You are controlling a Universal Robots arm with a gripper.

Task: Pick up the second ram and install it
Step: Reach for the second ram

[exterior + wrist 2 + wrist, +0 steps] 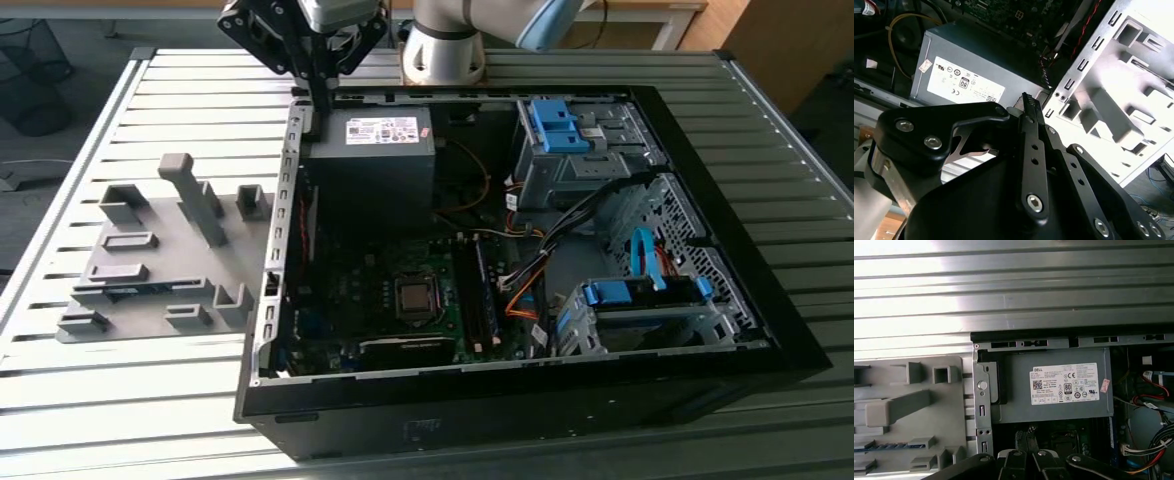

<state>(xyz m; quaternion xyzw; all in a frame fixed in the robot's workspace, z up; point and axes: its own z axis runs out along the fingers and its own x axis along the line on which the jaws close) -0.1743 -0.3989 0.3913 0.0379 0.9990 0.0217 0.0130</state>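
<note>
My gripper (318,104) hangs above the rear left corner of the open computer case (747,300), its black fingers pressed together with nothing between them. In both wrist views the fingertips (1027,98) (1027,433) point down at the edge of the grey power supply (1054,390). A thin blue-green strip, apparently the second ram (893,445), lies in a slot of the grey holder plate (909,410) beside the case, well apart from the gripper. In the exterior view it is a dark strip (134,288) on that plate (154,235).
The case lies on a slatted metal table (134,400). Inside are the power supply (371,160), the motherboard (400,300) with long memory slots (475,290), loose cables (527,280) and blue-latched drive bays (641,295). Upright grey blocks (194,195) stand on the holder plate.
</note>
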